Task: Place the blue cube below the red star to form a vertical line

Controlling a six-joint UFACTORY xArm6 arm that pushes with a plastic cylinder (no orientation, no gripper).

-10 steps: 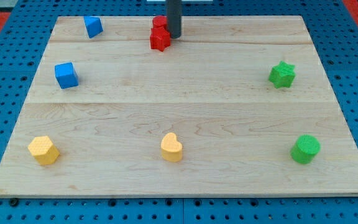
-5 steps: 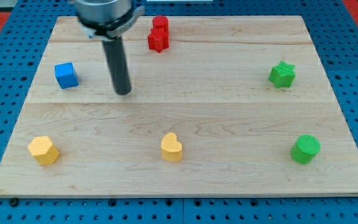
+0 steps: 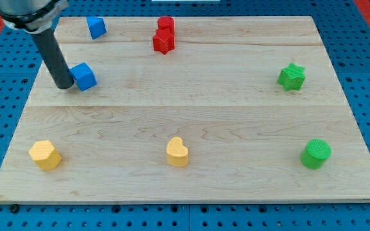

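The blue cube [image 3: 83, 76] sits on the wooden board at the view's left. My tip [image 3: 63, 85] is right against the cube's left side, touching it. The red star [image 3: 163, 42] lies near the view's top centre, well to the right of and above the cube. A second red block [image 3: 166, 25] sits just above the star, touching it.
Another blue block [image 3: 96, 27] lies at the top left. A green star [image 3: 291, 77] is at the right and a green cylinder [image 3: 315, 154] at the bottom right. A yellow hexagon [image 3: 45, 154] is at the bottom left and a yellow heart [image 3: 177, 152] at the bottom centre.
My tip swung from the red blocks across to the left, ending on the blue cube's left side. The blue cube has shifted a little to the right.
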